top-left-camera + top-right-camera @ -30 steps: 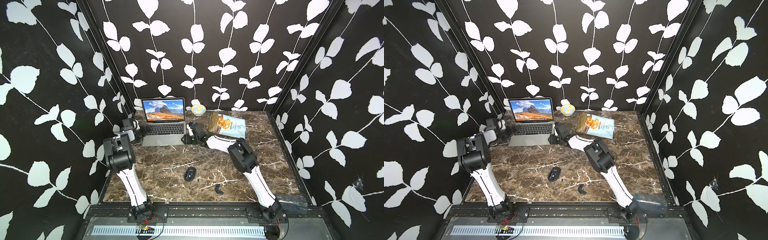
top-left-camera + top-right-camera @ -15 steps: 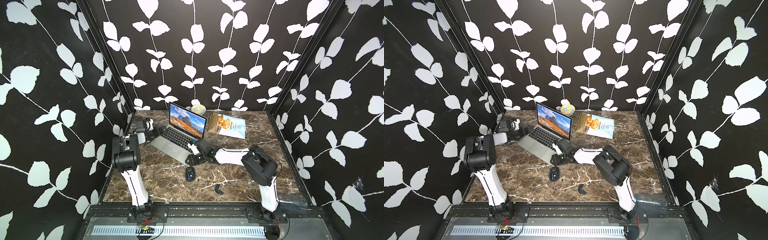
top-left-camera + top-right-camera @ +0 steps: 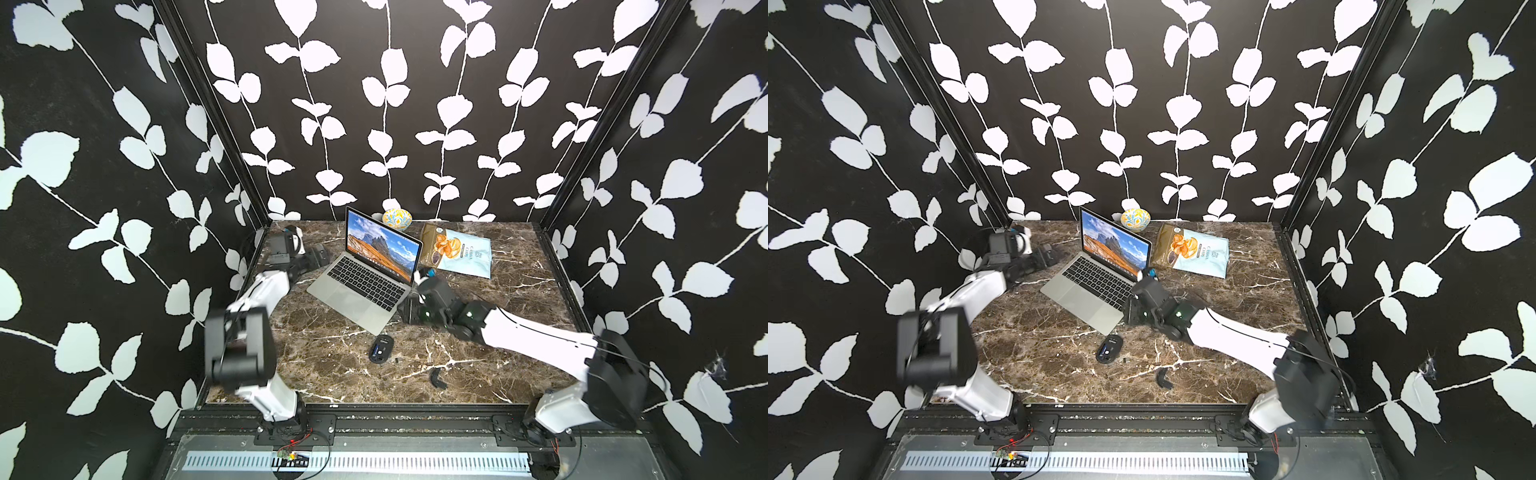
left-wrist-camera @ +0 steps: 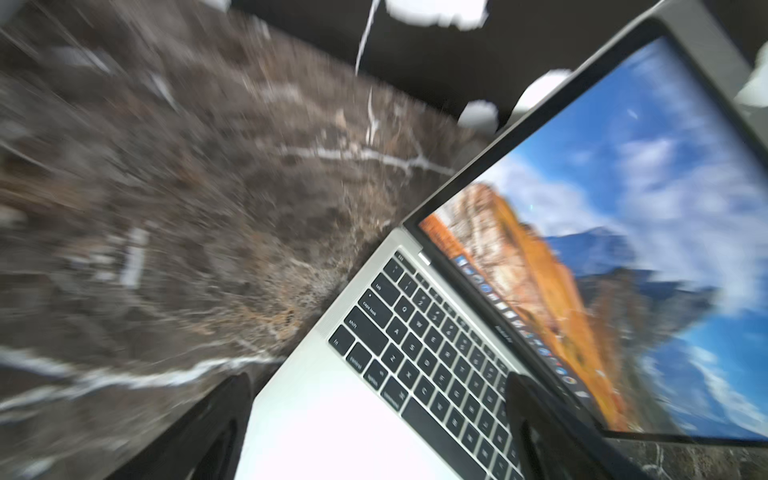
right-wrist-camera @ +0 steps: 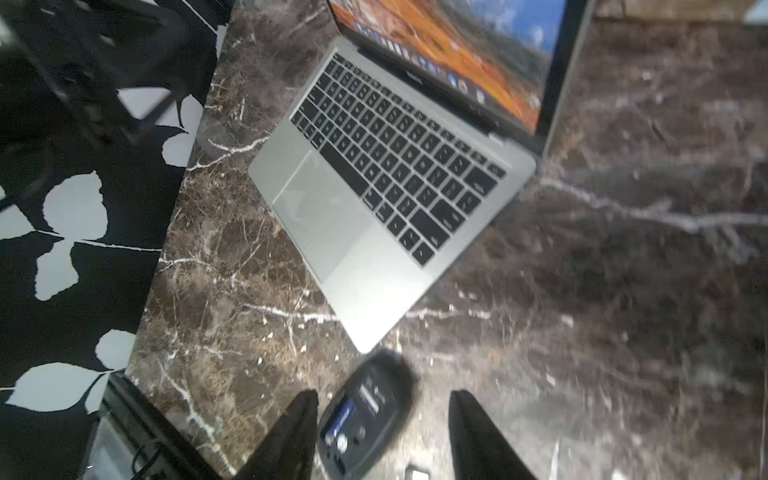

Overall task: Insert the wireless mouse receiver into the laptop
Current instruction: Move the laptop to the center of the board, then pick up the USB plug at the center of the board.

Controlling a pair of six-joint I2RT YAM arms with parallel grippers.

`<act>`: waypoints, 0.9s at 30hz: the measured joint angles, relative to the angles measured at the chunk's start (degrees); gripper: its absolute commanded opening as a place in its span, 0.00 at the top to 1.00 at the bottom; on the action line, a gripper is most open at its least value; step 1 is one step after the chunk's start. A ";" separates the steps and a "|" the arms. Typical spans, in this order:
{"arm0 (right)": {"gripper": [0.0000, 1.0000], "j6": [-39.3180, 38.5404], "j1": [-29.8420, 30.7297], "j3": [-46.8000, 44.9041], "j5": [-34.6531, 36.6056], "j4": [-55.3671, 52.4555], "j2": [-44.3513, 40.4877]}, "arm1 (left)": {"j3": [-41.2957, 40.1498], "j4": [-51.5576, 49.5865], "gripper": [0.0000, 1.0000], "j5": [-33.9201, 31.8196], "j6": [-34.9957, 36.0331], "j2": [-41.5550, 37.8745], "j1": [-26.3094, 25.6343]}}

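Wireless mouse appears between the two dark fingers of the right gripper in the blurred right wrist view. Both top views show us that gripper hanging apart from it, jaws partly spread and holding nothing. From those jaws the wireless mouse lies toward the robot's base, just off the near corner of the laptop. Its long axis runs roughly from base to back wall. We judge the right arm much the nearer. Just beside the mouse sits a small dark piece, too small to identify; we think it may be the receiver. A curved black cover lies near it on the marble table. The mouse's open top shows a blue part; more we cannot tell. The left gripper, jaws wide and empty, sits just beside the laptop's far left edge. At the back stand a patterned bowl, contents hidden, and a chips bag lying flat.
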 measured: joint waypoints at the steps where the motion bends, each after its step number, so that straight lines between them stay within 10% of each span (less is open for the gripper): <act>1: 0.45 2.95 1.81 -2.05 0.42 -0.44 -0.94 | -1.31 -0.48 0.02 -0.50 0.13 -3.10 -0.50; 11: 0.48 21.42 13.81 -6.62 0.87 -1.86 8.17 | -17.70 -8.35 0.02 1.46 -0.66 -21.09 -10.32; 27: 0.54 22.32 13.25 3.06 0.59 -5.84 18.91 | -18.56 -10.56 0.02 2.58 -0.63 -25.29 -10.32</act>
